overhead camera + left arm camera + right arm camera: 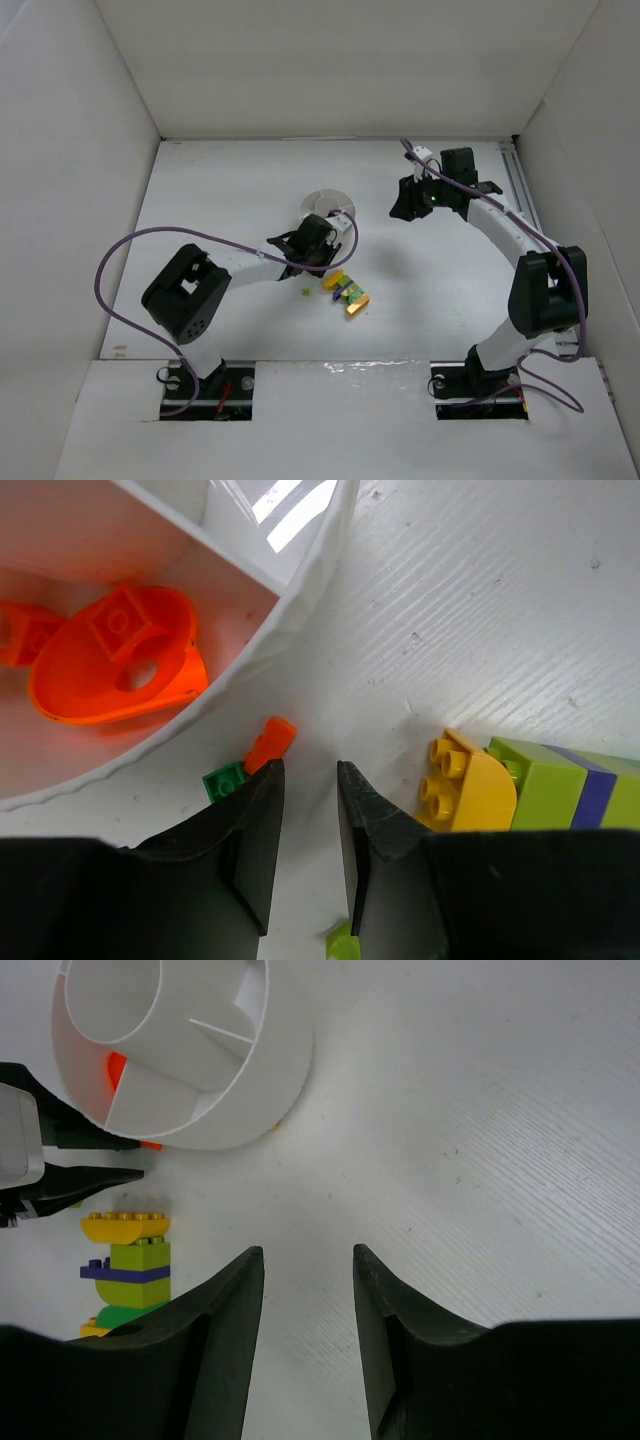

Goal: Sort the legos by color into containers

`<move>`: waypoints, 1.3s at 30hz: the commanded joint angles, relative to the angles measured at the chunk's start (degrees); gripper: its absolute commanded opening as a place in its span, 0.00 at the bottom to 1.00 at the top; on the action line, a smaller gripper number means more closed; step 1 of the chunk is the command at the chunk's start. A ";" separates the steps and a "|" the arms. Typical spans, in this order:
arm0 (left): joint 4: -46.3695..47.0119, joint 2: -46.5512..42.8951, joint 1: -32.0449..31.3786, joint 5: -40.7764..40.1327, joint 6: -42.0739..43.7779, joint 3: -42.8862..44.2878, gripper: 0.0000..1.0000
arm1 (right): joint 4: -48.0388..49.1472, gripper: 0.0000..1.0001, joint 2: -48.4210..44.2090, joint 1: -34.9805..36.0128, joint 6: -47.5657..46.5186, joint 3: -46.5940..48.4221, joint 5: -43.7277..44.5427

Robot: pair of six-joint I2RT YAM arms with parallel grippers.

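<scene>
The left gripper (310,780) hangs just beside the dish (300,605). Its jaws are only a little apart and hold nothing; bare table (480,600) shows between them. Some orange pieces (115,660) already lie in the nearest compartment of the dish. One orange bit (270,742) lies outside on the table, close against the dish wall, with a green bit (224,780) just beside it. The clump (520,785) stands further from the dish, on the other side of the gripper.

I see three risks. The orange bit is so near the wall that a finger coming down may strike the rim and push or tip the dish. The green bit may be caught together with the orange one and fall into the wrong compartment. The narrow jaws may also knock the bit away instead of taking it.

There is free room on the side away from the dish, between the gripper and the clump. The right gripper (308,1260) is released, holds nothing, and is well apart from the dish.
</scene>
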 commanded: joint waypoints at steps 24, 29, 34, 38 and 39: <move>2.42 -0.96 2.49 -1.70 2.15 1.86 0.39 | -0.65 0.47 0.61 0.50 -0.77 3.00 -0.90; 1.28 0.63 3.10 -1.70 2.15 3.89 0.39 | -0.66 0.47 0.61 0.50 -0.77 3.00 -0.90; 0.23 2.38 3.63 -1.00 2.67 5.03 0.39 | -0.66 0.47 1.14 0.50 -0.77 3.00 -0.90; -1.00 3.52 3.63 0.14 2.68 6.08 0.37 | -0.66 0.47 1.66 0.50 -0.77 3.53 -0.90; -1.01 3.53 3.63 0.14 2.68 6.09 0.37 | -0.66 0.47 1.67 0.50 -0.77 3.53 -0.90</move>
